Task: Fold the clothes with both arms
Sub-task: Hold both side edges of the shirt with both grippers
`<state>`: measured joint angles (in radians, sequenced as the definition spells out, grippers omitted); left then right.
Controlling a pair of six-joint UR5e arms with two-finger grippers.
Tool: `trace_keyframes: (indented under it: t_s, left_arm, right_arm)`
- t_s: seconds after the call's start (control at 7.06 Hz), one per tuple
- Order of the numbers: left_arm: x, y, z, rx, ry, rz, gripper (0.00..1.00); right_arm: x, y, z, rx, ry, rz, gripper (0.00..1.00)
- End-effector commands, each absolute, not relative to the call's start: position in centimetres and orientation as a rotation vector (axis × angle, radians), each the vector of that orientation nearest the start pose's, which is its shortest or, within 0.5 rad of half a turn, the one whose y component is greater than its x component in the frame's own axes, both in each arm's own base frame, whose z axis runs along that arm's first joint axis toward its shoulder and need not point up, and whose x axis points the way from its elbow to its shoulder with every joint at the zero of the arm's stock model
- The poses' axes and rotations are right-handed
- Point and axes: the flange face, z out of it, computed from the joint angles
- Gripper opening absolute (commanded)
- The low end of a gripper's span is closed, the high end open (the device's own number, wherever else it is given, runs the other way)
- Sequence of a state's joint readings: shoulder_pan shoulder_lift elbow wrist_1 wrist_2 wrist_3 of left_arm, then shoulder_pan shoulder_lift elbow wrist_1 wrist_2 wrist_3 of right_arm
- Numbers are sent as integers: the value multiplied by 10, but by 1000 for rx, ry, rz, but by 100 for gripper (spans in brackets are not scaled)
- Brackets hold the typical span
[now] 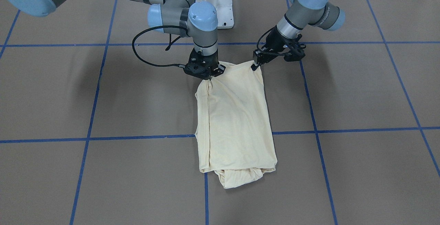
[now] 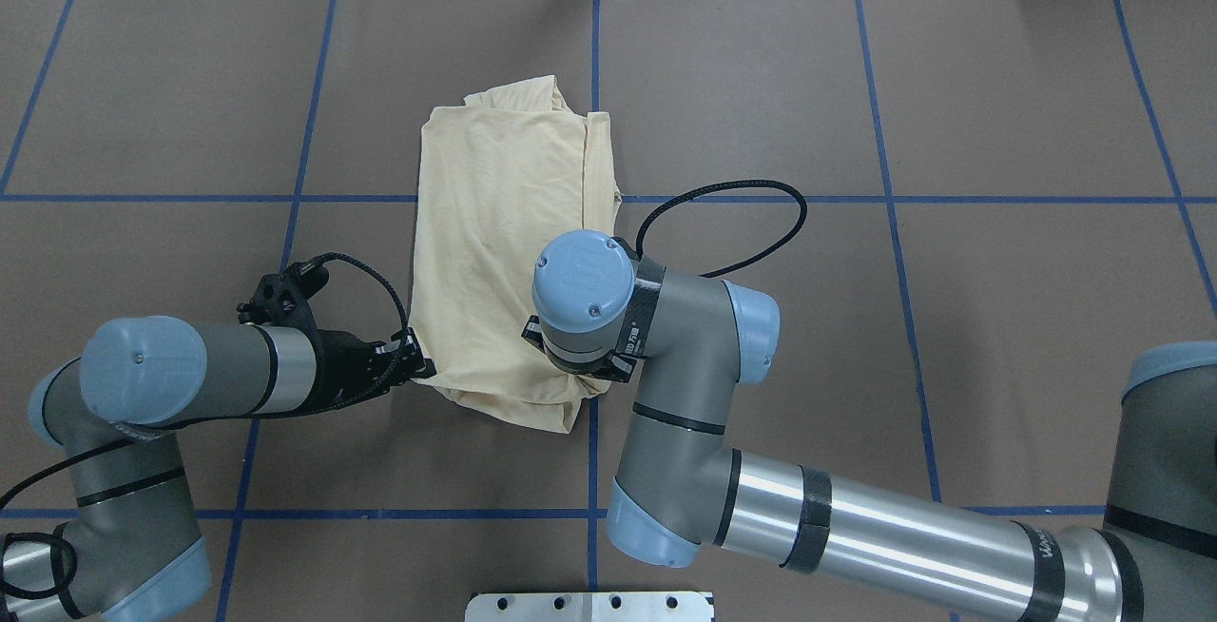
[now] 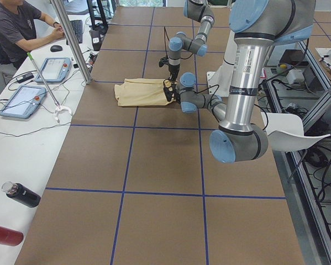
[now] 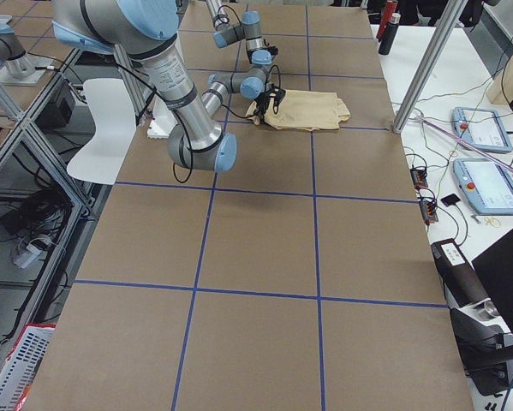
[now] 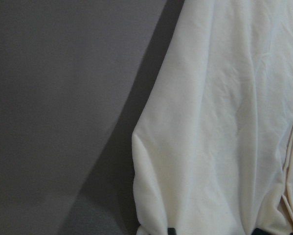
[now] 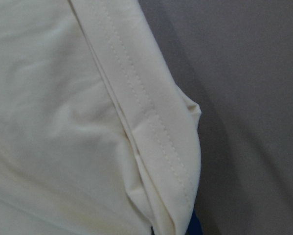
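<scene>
The clothes are one pale cream-yellow shirt point(image 1: 237, 121), folded into a long narrow rectangle point(image 2: 504, 223) on the brown table, with bunched fabric sticking out at the far end. My left gripper point(image 1: 255, 65) is shut on the shirt's near corner point(image 2: 421, 365). At the other near corner, my right gripper point(image 1: 210, 75) points straight down and pinches the stitched edge. The overhead view hides it under its own wrist. Both wrist views are partly filled with cream cloth point(image 5: 219, 122) point(image 6: 63, 122). No print shows.
Blue tape lines point(image 1: 137, 137) divide the brown table cover into squares. The white pedestal base point(image 1: 220, 1) stands behind the shirt. A side bench holds tablets point(image 3: 21, 101) and bottles point(image 3: 21, 194), with a seated person point(image 3: 16, 27) and a metal pole point(image 3: 71, 41).
</scene>
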<state>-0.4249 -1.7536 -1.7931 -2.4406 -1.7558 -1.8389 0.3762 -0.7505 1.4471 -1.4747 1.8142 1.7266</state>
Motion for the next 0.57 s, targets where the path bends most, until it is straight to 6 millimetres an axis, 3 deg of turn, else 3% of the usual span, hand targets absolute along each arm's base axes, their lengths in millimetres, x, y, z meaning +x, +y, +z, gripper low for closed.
trace_keyframes:
  t_s: [0.0, 0.42]
  left_arm:
    - [461, -335, 354, -59, 1305, -474, 0]
    - [457, -328, 340, -90, 1331, -440, 0]
  right_arm:
    - [-648, -377, 195, -147, -828, 404, 0]
    - [-618, -363, 192, -168, -833, 394, 0]
